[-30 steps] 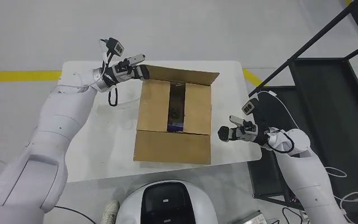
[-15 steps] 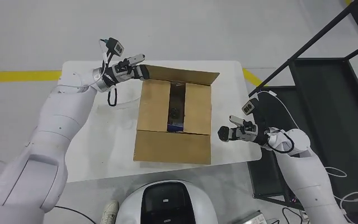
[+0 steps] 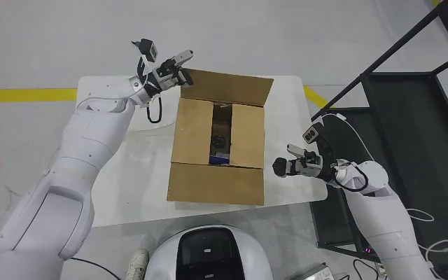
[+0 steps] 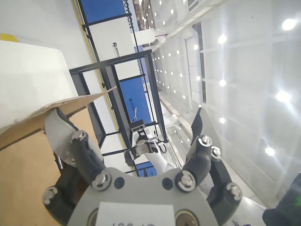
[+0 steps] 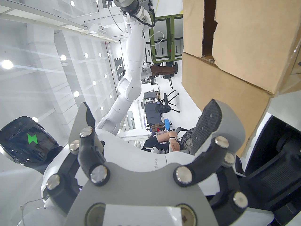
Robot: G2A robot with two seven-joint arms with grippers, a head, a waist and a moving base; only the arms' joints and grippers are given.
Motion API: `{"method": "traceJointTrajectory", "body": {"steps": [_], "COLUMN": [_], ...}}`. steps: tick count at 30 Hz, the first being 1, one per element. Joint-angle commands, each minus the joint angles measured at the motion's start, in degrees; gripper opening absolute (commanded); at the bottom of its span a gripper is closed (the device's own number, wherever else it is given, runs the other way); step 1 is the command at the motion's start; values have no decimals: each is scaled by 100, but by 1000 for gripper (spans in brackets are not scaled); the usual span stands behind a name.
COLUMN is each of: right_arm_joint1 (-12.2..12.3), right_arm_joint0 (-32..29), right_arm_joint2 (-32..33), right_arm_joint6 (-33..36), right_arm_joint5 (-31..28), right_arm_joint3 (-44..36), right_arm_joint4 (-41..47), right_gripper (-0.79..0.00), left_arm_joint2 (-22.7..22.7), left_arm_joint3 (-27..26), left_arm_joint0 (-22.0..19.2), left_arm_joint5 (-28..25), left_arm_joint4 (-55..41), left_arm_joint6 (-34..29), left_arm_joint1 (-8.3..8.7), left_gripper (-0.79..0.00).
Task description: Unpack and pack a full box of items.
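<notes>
A cardboard box stands in the middle of the white table. Its two side flaps lie almost closed, and dark items show through the narrow gap between them. The far flap is tilted up. My left gripper is open at that flap's far left corner, with one finger at the inner face of the cardboard. My right gripper is open beside the box's right side and holds nothing. In the right wrist view the box's wall sits just past the gripper.
A black metal rack stands close to the table's right edge, behind the right arm. A yellow floor line runs past the table's far left. Bare table surface lies left of the box.
My left gripper has risen and shifted right at the box's far corner, and the far flap has swung outward with it. The right arm has not moved.
</notes>
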Motion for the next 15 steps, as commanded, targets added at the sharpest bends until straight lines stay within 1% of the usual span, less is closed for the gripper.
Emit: {"method": "traceJointTrajectory", "body": {"steps": [1,5,8,11,13,15], "right_arm_joint1": [0,0,0,0,0,0], "right_arm_joint0": [0,0,0,0,0,0], "right_arm_joint2": [0,0,0,0,0,0], "right_arm_joint6": [0,0,0,0,0,0], "right_arm_joint5": [0,0,0,0,0,0], "right_arm_joint3": [0,0,0,0,0,0], "right_arm_joint4": [0,0,0,0,0,0], "right_gripper": [0,0,0,0,0,0], "left_arm_joint2": [22,111,237,316,322,322], "left_arm_joint3": [247,659,905,1038,1081,1081], "left_arm_joint0": [-104,-328,-486,-560,-583,-583], "left_arm_joint5": [-7,-37,-73,-111,-150,-150], "left_arm_joint4": [37,292,680,915,945,945], "left_arm_joint6": [154,420,573,639,554,554], "left_arm_joint1": [-72,-212,-298,-382,-428,-428], "left_gripper": [0,0,0,0,0,0]}}
